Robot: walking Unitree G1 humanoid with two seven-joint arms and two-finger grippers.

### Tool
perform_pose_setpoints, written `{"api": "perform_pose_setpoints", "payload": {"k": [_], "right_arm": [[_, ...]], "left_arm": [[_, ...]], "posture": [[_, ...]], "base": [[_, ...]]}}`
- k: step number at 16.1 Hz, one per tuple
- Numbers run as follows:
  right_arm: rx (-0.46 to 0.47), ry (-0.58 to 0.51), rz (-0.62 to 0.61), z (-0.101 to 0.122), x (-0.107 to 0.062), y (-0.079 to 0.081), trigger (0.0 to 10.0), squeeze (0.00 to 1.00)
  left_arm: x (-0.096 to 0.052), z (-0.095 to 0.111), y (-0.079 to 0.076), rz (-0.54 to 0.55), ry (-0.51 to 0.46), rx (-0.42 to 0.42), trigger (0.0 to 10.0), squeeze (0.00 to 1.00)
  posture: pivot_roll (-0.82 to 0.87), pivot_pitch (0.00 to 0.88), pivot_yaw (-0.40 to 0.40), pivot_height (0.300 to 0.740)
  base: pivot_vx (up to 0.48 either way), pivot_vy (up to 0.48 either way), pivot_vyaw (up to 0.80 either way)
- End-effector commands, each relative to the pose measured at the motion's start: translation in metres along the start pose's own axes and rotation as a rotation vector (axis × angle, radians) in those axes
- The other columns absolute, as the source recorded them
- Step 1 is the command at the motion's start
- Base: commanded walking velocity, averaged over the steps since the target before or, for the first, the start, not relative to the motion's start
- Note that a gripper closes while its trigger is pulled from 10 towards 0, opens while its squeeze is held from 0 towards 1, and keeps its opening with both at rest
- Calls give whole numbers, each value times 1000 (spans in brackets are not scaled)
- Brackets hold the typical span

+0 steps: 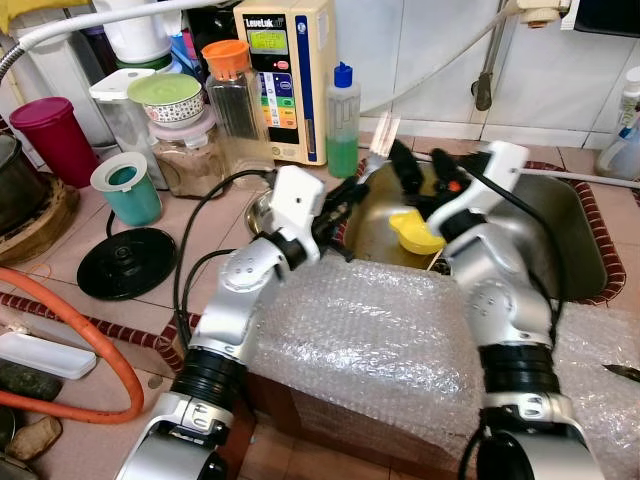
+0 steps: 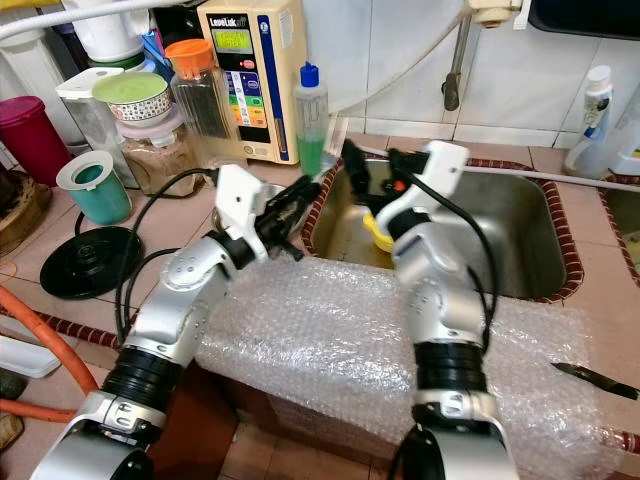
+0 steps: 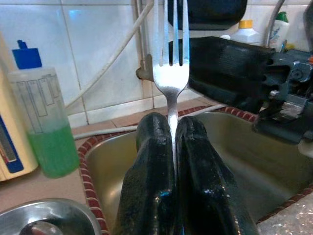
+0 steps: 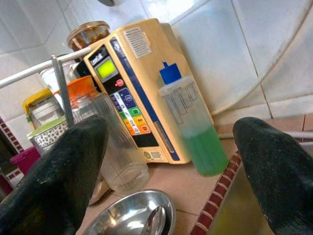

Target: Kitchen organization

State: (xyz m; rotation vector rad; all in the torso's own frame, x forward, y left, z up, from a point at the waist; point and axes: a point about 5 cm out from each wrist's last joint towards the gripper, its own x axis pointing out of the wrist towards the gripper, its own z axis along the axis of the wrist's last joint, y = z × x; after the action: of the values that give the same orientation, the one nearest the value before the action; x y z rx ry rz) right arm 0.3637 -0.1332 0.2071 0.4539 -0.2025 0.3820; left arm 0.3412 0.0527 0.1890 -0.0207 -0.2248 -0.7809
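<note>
Far left on the tiled counter (image 1: pixel 215 225) sat a maroon cup (image 1: pixel 52 135), then a teal cup (image 1: pixel 128 187) with a round black base (image 1: pixel 127 262) in front of it. Behind these stood a clear jar with an orange lid (image 1: pixel 232 98), a cream appliance with a lit display (image 1: pixel 283 75), and a bottle of green liquid (image 1: pixel 342 122).

The left gripper (image 1: pixel 352 190) hung over the near-left rim of the sink (image 1: pixel 560 230), its fingers pinched tight on the handle of a fork (image 3: pixel 171 58) — tines up, handle straight between the pads. Just left of it on the counter lay a small steel bowl (image 3: pixel 44 218) with what looked like a spoon in it.

The right gripper (image 1: pixel 420 170) reached over the sink with its fingers spread wide and holding nothing. A yellow object (image 1: pixel 415 235) lay under it in the basin; what it was could not be made out. Bubble wrap (image 1: pixel 370 340) covered the counter's front edge, and a dark blade-like thing (image 1: pixel 620 372) lay on it at the far right.

Judgement: the fork was being carried to a resting place, likely the steel bowl. To do that well, keep the pinch firm, tip the tines low over the bowl before letting go — a drop from height would bounce — and keep clear of the other arm close by.
</note>
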Motion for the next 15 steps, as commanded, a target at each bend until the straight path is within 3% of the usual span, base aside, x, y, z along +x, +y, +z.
{"api": "perform_pose_setpoints", "payload": {"k": [1, 4, 7, 10, 12, 15], "right_arm": [[24, -1, 20, 1, 8, 7, 10000, 0], [21, 14, 55, -3, 14, 12, 10000, 0], [-46, -16, 1, 3, 11, 4, 10000, 0], [-125, -16, -28, 6, -5, -7, 10000, 0], [-177, -3, -40, 9, -25, -16, 10000, 0], [-151, 2, -2, 9, -34, -13, 10000, 0]], "left_arm": [[0, 1, -3, -23, 3, 21, 0, 0], [3, 3, -5, -9, -5, 28, 0, 0], [1, 4, 3, 38, -2, 29, 0, 0], [-1, 7, 15, 95, -5, 38, 0, 0], [0, 9, 21, 109, -5, 40, 0, 0], [3, 9, 20, 86, 3, 37, 0, 0]], "posture": [[44, 0, 99, 740], [51, 0, 82, 740], [57, 0, 72, 740], [56, 0, 77, 740], [42, 0, 92, 740], [26, 0, 109, 740]], "base": [[0, 0, 0], [0, 0, 0], [0, 0, 0], [0, 0, 0], [0, 0, 0], [0, 0, 0]]}}
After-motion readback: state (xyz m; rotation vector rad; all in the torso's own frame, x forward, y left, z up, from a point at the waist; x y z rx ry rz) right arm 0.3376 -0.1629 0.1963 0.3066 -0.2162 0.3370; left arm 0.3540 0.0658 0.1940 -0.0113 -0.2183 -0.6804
